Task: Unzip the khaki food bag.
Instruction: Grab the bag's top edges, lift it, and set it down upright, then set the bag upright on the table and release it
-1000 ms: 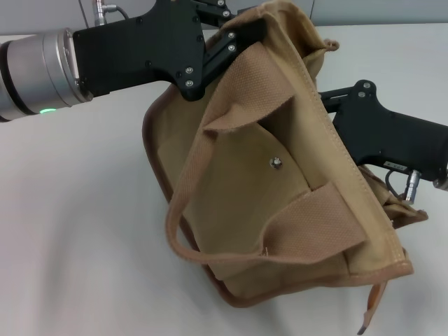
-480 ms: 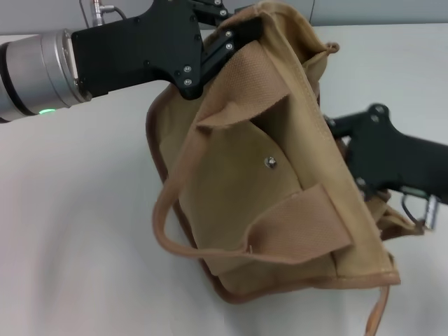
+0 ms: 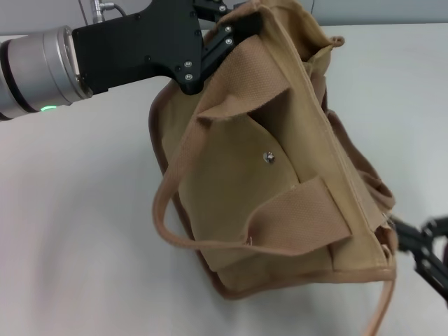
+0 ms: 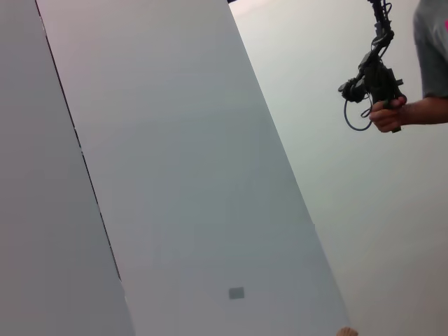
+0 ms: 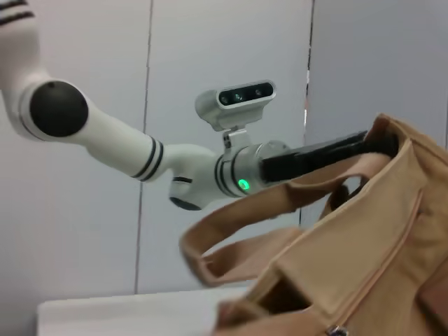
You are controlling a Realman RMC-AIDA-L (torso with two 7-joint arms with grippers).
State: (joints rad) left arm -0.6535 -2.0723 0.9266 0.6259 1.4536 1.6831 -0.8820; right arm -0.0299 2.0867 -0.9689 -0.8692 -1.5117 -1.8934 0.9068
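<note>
The left gripper (image 3: 241, 24) was clamped on the top far corner of the khaki food bag (image 3: 280, 182), its black fingers pinching the tan canvas beside one webbing handle (image 3: 248, 66) and holding that end raised. Behind it, the black gripper body and silver wrist with a green light (image 3: 47, 109) reached in from the left side of the head view. The bag hung tilted from that grip, its lower end resting on the white table (image 3: 77, 231) near the middle of the scene, front pocket and silver snap (image 3: 267, 157) facing the camera, the handle's other wide end (image 3: 301, 220) folded across its front. The right gripper (image 3: 427, 255) sat low at the table's right edge, just beside the bag's near corner; its fingers were almost together. From the right wrist, the bag (image 5: 364, 266) filled the foreground, the left arm (image 5: 210, 171) behind it.
</note>
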